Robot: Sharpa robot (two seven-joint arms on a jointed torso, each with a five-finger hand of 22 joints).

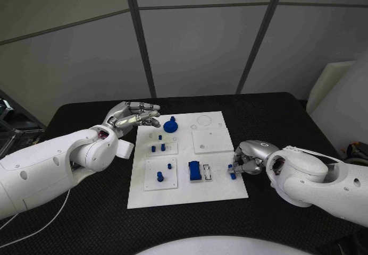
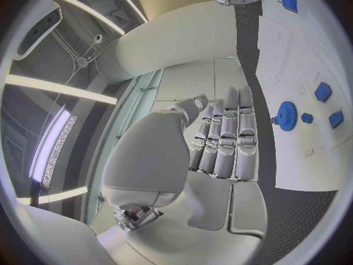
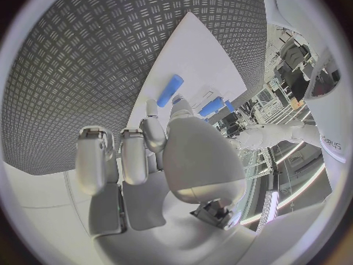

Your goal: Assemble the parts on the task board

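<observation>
The white task board [image 1: 218,194] lies in the middle of the black table. A blue gear [image 1: 171,126] stands near its far left corner, also seen as the blue gear [image 2: 287,115]. My left hand [image 1: 134,118] hovers just left of the gear, fingers [image 2: 224,138] straight and together, holding nothing. My right hand [image 1: 247,160] sits at the board's right edge, against a small blue peg [image 1: 231,171]. The peg [image 3: 170,90] has its far end between a fingertip [image 3: 152,108] and the thumb; whether it is pinched is unclear.
A blue block [image 1: 194,171] and a white piece [image 1: 207,171] stand mid-board. Small blue pegs sit in the left plates [image 1: 157,147], [image 1: 160,176]. A bare white plate [image 1: 211,141] lies at the board's far right. Grey panels stand behind the table.
</observation>
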